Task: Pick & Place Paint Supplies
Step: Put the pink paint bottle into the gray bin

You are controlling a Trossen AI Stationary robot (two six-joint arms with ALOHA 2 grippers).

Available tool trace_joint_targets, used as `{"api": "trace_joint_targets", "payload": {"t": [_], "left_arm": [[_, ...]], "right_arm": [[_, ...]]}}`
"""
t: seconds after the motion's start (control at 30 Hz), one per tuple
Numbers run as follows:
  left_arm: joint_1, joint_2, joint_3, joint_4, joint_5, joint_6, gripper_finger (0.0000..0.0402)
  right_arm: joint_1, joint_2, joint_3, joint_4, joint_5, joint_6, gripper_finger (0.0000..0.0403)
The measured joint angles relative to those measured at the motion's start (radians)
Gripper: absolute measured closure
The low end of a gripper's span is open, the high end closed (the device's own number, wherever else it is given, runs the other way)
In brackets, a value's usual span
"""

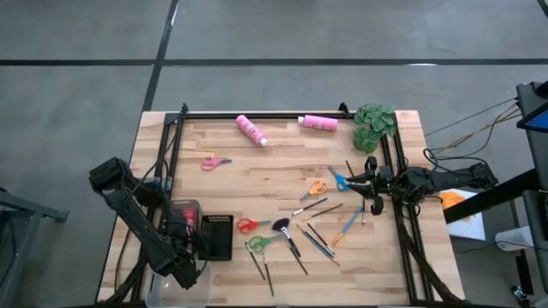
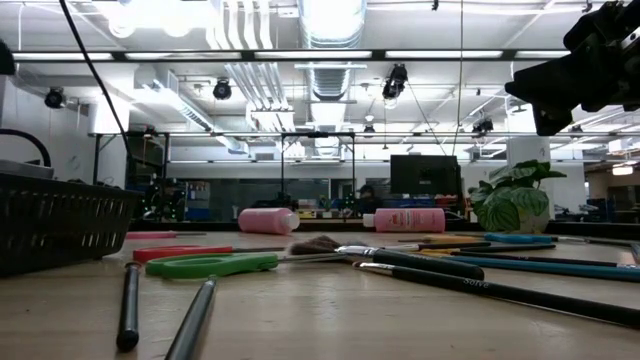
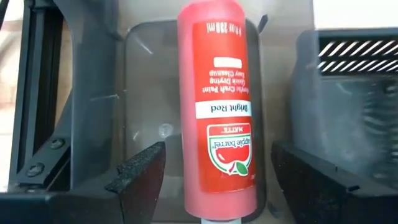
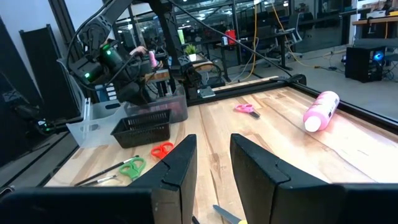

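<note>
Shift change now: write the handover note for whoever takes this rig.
Left gripper: fingers open over the clear bin, red paint bottle lying in it, released.
Right gripper: waits at the table's right edge, holding nothing.
Done: red bottle binned.
Left: two pink bottles at the far edge, pink scissors, the other scissors and brushes mid-table.

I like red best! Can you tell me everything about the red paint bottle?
The red bottle is a smooth plastic tube, lying on its side in a clear bin. Its label reads "Bright Red" and "Matte" and shows an apple logo. The left gripper hangs right above it, fingers open on either side, not touching it. A black basket sits beside the bin.
</note>
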Motion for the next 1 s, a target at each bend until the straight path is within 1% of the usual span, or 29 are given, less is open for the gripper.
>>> {"api": "trace_joint_targets", "payload": {"t": [0.13,0.23,0.37,0.43,0.5,0.63,0.73,0.8,0.87,0.93,1.0], "left_arm": [[0.000,-0.043,0.006,-0.029,-0.035,0.000,0.0106],[0.001,-0.087,0.011,-0.050,-0.086,0.004,0.0106],[0.006,-0.159,0.011,-0.101,-0.226,-0.031,0.0106],[0.024,-0.187,0.011,-0.146,-0.301,-0.048,0.0106],[0.058,-0.210,0.010,-0.182,-0.348,-0.052,0.0106],[0.198,-0.245,0.010,-0.205,-0.381,0.010,0.0106],[0.352,-0.266,0.011,-0.194,-0.388,0.015,0.0106],[0.462,-0.277,0.011,-0.155,-0.397,0.029,0.0106],[0.568,-0.288,0.010,-0.078,-0.434,0.112,0.0106],[0.672,-0.301,0.011,0.039,-0.479,0.243,0.0106],[0.780,-0.308,0.011,0.178,-0.486,0.392,0.0106]], "right_arm": [[0.000,0.000,0.000,0.000,0.000,0.000,0.0308],[0.000,0.000,0.000,0.000,0.000,0.000,0.0308],[0.000,0.000,0.000,0.000,0.000,0.000,0.0308],[0.000,0.000,0.000,0.000,0.000,0.000,0.0308],[0.000,0.000,0.000,0.000,0.000,0.000,0.0308],[0.000,0.000,0.000,0.000,0.000,0.000,0.0308],[0.000,0.000,0.000,0.000,0.000,0.000,0.0308],[0.000,0.000,0.000,0.000,0.000,0.000,0.0308],[0.000,0.000,0.000,0.000,0.000,0.000,0.0308],[0.000,0.000,0.000,0.000,0.000,0.000,0.0308],[0.000,0.000,0.000,0.000,0.000,0.000,0.0308]]}}
